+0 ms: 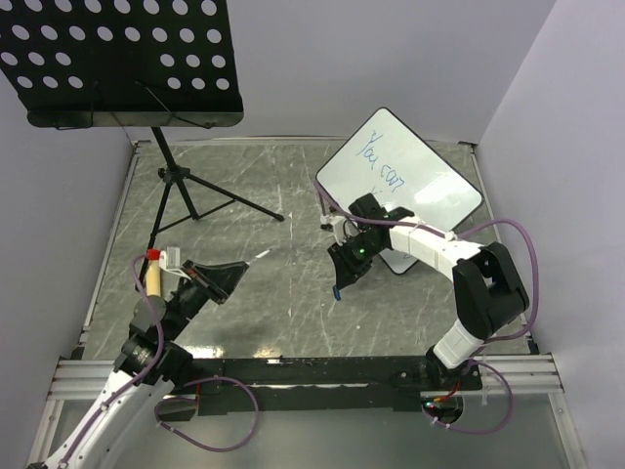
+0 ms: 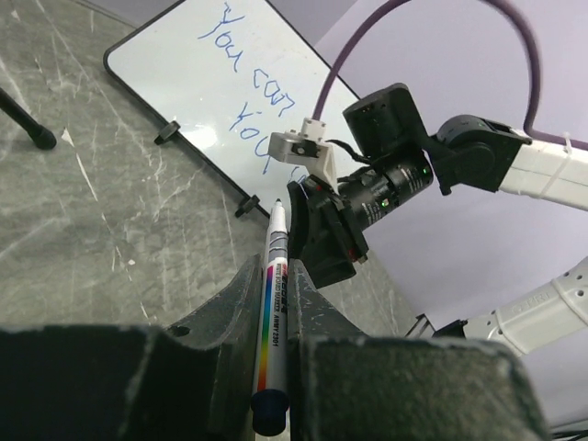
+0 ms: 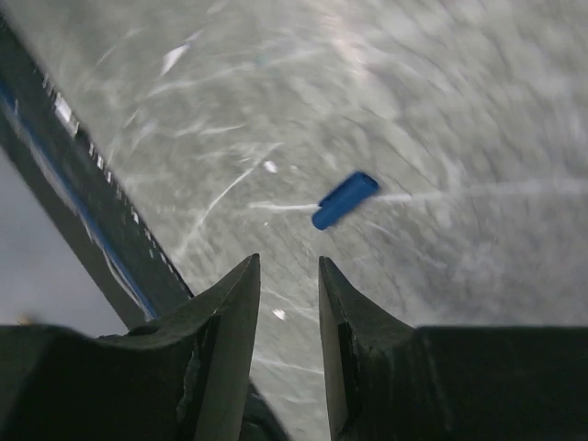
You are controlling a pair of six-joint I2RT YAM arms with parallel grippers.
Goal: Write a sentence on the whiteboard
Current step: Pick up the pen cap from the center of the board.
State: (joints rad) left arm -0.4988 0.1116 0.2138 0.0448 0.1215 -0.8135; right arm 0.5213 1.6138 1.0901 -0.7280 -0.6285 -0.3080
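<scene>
Ahead of my left end effector and to its right:

- Whiteboard: propped at a slant on its feet at the far side of the worktop, with its writing face toward me. Its long axis runs slantwise across my reach.
- Sentence: blue, in two lines. "You can" reads whole. The second line begins "You", and the rest is hidden behind my right arm.
- Left end effector: clenched on the marker, which is uncapped. Its long axis runs out along my fingers, and the tip is aimed at the board's lower edge, well apart from it.
- Right end effector: jaws narrowly parted with nothing between them. It hangs between the marker tip and the board, nearer the board than the left.
- Cap: blue, just ahead of the right fingers, too blurred to tell whether it is at rest.
- Stand leg: off to the left of my left end effector.

Judgement: the marker is in the left, so its reach to the board depends on the right arm clearing that line. There is bare worktop to the left of that line.
</scene>
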